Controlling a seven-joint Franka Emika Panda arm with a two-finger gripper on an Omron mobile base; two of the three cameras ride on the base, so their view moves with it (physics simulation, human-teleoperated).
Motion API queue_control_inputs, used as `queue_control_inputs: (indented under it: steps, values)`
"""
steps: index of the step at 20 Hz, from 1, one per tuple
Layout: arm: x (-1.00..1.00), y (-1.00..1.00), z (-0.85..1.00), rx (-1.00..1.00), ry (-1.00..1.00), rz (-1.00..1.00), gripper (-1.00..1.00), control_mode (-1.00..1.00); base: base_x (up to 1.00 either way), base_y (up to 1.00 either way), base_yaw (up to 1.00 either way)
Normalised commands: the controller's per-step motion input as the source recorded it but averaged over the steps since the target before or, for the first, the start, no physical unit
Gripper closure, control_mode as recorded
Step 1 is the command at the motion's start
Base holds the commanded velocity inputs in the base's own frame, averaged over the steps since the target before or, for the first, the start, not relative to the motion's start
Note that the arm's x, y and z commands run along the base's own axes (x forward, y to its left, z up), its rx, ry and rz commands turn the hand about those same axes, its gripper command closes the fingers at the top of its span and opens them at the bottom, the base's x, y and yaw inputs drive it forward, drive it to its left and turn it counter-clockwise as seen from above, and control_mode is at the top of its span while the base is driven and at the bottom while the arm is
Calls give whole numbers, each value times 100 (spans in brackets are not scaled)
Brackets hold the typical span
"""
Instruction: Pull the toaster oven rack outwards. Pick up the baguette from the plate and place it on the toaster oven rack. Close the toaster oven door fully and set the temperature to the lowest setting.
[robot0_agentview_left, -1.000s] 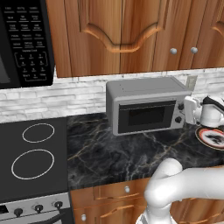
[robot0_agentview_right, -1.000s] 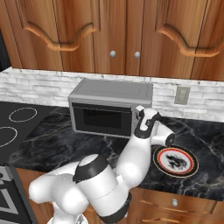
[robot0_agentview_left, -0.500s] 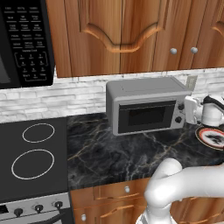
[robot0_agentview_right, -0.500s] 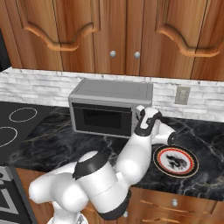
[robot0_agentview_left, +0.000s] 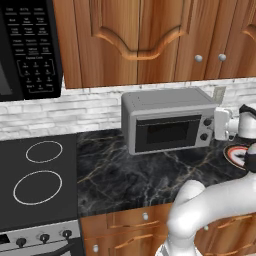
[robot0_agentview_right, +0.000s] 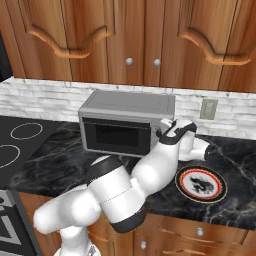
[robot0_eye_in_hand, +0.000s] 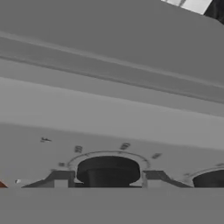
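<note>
The toaster oven (robot0_agentview_left: 169, 120) sits at the far side of the counter, door (robot0_agentview_left: 167, 133) closed. The plate (robot0_agentview_right: 201, 183) to its right looks empty, so the baguette is probably inside. The gripper (robot0_eye_in_hand: 108, 180) clasps a knob (robot0_eye_in_hand: 108, 170); lowering the temperature remains.

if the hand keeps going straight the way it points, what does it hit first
Most likely a dark round knob on the toaster oven front: in the hand view it sits between the fingertips. Whether they already touch it is unclear.
</note>
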Motion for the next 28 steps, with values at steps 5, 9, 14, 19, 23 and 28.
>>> queue_control_inputs:
  steps: [5,9,14,19,23,28]
  values:
    - [0,22,0,-10,-8,-39,100,-100,0,0,0]
    - [0,60,0,-12,-29,-18,100,-100,0,0,0]
    - [4,91,3,-17,-34,-20,100,-100,0,0,0]
    - [10,51,43,-22,-19,-17,100,-100,0,0,0]
    - [8,34,25,-23,-12,-18,100,-100,0,0,0]
    - [21,25,39,-24,-10,-19,100,-100,0,0,0]
